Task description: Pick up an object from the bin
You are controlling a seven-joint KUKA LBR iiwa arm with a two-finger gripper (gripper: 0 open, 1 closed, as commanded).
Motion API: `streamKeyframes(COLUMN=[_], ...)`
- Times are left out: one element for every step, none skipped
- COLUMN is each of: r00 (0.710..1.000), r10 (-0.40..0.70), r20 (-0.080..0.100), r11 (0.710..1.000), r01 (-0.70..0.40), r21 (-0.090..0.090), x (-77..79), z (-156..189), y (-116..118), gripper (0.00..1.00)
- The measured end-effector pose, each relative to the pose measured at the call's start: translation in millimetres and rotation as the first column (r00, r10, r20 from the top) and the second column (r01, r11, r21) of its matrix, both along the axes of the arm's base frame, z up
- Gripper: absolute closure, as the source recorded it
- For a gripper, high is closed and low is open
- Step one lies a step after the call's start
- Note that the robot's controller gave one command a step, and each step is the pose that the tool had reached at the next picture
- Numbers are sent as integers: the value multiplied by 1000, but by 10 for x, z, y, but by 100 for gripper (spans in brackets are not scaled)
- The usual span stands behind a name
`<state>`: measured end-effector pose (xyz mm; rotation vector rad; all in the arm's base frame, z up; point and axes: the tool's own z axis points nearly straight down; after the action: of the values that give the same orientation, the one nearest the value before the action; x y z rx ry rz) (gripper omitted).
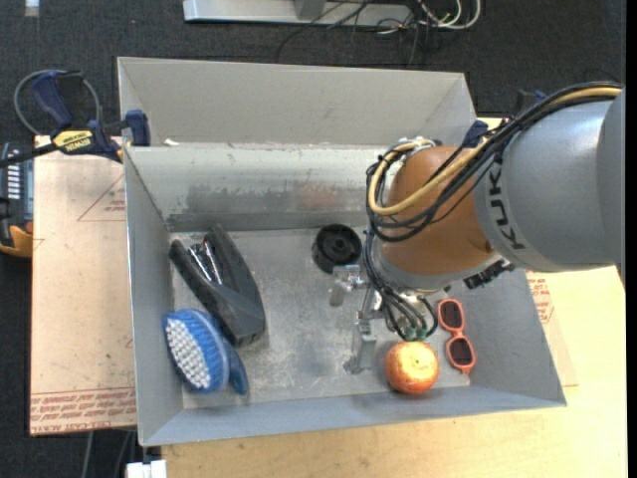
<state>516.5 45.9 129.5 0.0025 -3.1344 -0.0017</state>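
Where the gripper sits: low over bare floor in the front-right part of the bin, below the orange wrist cover.
Gripper state: cannot tell (spread or closed isn't readable from this angle).
Nearest thing: red-yellow apple, just right of the gripper and close to the front wall; can't tell whether they touch.
Right of apple: orange-red sunglasses, just beside it, top end tucked under the arm.
Behind gripper: black round disc-like part, near the back wall, at the left edge of the wrist cover.
Left side: dark grey stapler-like tool lying diagonally; blue brush with pale bristles just in front of it, near the front-left corner.
Open room: bare floor mid-bin, between the stapler-like tool and the gripper.
Edges: front wall close to the apple; sloping right wall beside the sunglasses.
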Motion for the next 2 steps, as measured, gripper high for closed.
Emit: streamKeyframes(r00=[1000, 998], r10=[-3, -65], r20=[7, 15], r11=[1000, 998], r01=[3, 65], r21=[0, 0], x=[20, 974], z=[33, -567], y=[-4, -573], gripper=[0, 0])
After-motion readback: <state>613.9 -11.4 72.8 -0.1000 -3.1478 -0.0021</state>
